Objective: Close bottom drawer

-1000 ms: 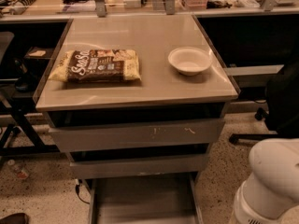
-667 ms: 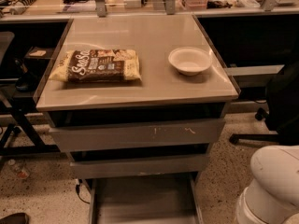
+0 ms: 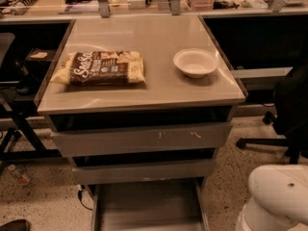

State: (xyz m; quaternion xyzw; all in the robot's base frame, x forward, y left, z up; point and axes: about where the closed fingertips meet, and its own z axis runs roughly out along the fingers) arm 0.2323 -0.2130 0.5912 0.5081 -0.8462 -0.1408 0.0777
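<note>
The bottom drawer [image 3: 147, 206] of the grey cabinet is pulled out toward me, and its flat grey tray shows at the lower edge of the camera view. Its front panel is cut off by the frame. Above it sit the mid-width drawer front [image 3: 144, 171] and the widest drawer front [image 3: 142, 138] with pale scratch marks. A white rounded part of my arm [image 3: 276, 196] fills the lower right corner, beside the open drawer. The gripper is out of view.
On the cabinet top [image 3: 144, 93] lie a brown snack bag [image 3: 100, 68] at the left and a white bowl [image 3: 195, 62] at the right. A black office chair [image 3: 288, 109] stands at the right. A dark table leg [image 3: 24, 124] and a cable [image 3: 83, 196] are at the left.
The white arm part at the lower right has sunk lower in the frame. The drawers, bag and bowl have not moved.
</note>
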